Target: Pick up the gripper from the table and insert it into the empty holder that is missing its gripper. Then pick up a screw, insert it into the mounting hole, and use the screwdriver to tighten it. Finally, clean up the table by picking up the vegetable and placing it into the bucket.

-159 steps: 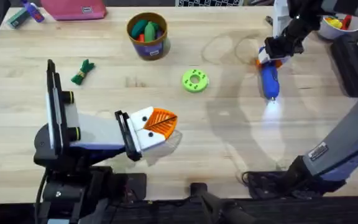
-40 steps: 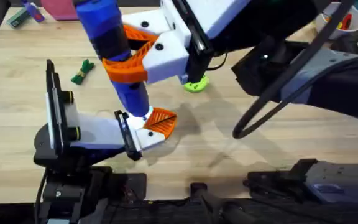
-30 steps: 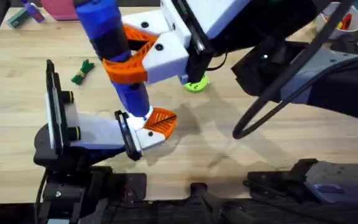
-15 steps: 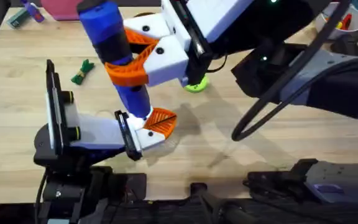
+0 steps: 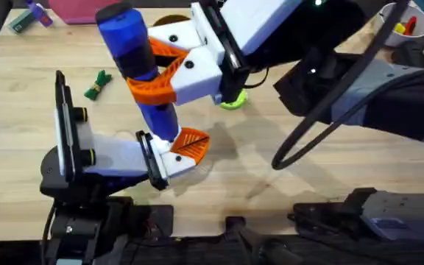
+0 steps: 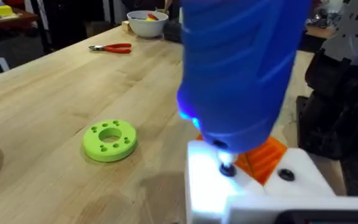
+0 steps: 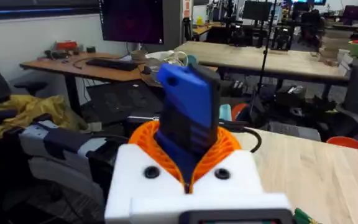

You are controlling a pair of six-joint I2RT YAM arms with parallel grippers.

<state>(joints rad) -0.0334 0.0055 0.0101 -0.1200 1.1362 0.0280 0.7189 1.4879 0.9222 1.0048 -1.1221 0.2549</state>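
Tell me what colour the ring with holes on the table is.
Bright green ring; the left wrist view shows it best.

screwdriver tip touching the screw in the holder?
Touching. Left wrist view: the screwdriver tip sits on the dark screw in the white holder, no gap visible.

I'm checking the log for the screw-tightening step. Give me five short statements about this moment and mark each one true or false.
1. The right gripper holds the screwdriver upright. True.
2. The screwdriver's tip is down at the holder on the left arm. True.
3. The vegetable is already in the bucket. False: it lies on the table, left of the screwdriver.
4. The green ring sits on top of the holder. False: it lies flat on the table, apart from it.
5. The red-handled pliers are gripped by the right fingers. False: they lie on the table.
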